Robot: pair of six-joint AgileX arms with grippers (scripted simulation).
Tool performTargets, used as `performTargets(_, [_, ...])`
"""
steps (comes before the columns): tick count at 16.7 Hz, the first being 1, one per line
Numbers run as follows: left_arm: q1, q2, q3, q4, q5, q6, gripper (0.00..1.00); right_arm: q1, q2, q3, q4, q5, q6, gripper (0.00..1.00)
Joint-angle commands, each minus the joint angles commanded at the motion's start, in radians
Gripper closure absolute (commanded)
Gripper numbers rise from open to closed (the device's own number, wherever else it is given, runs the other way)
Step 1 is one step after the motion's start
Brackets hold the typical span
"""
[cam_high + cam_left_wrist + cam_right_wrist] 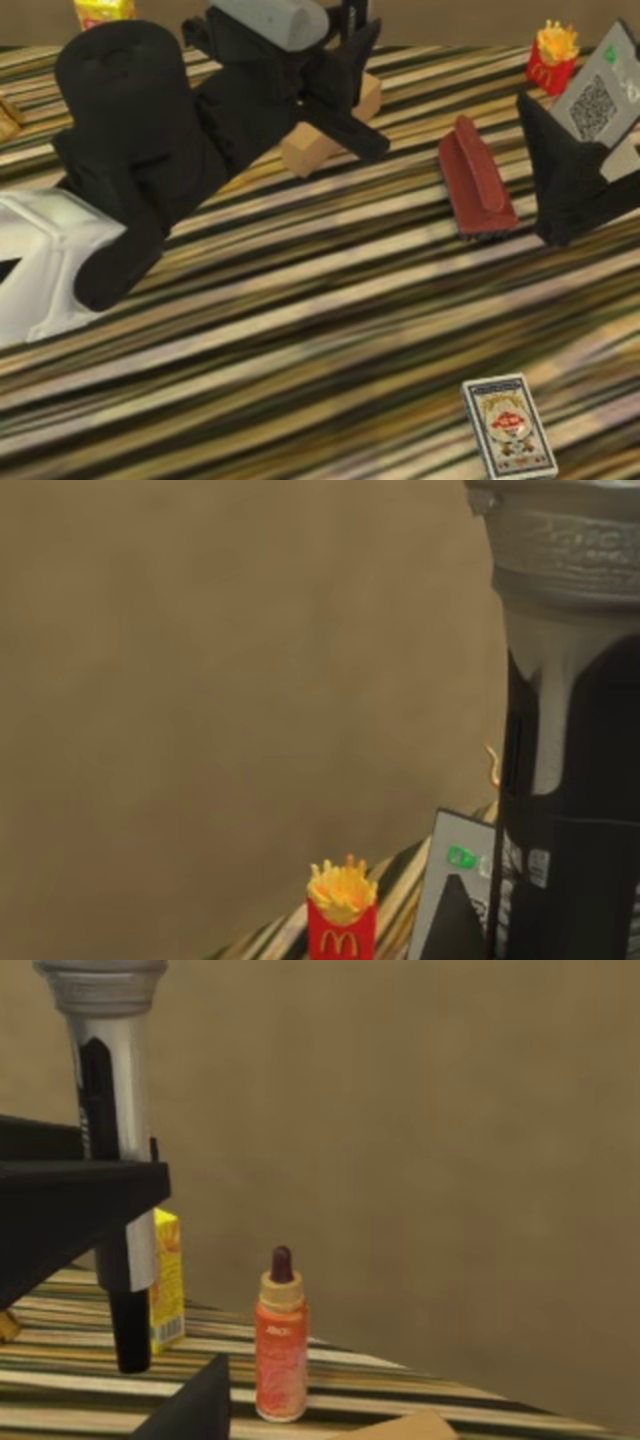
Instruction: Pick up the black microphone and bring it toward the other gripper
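Observation:
The black microphone hangs upright above the striped table, silver-grey mesh head up, and its black handle's lower end is off the surface. My left gripper is shut on its handle, over the tan block at the back centre. Its flat black fingers clamp the handle in the right wrist view. In the left wrist view the microphone fills the edge very close. My right gripper waits open at the right, apart from the microphone. One of its fingertips shows.
A dark red brush lies between the two grippers. A fries carton stands at the back right and a card box lies at the front right. An orange bottle and a yellow carton stand behind the microphone.

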Motion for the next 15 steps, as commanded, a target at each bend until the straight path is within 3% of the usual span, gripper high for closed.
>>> performTargets(6, [0.000,0.000,0.000,0.000,0.000,0.000,1.00,0.183,0.287,0.175,0.115,0.032,-0.010,0.00])
performTargets(15, [0.000,0.000,0.000,0.000,0.000,0.000,1.00,0.190,0.340,0.219,0.127,0.031,-0.011,0.00])
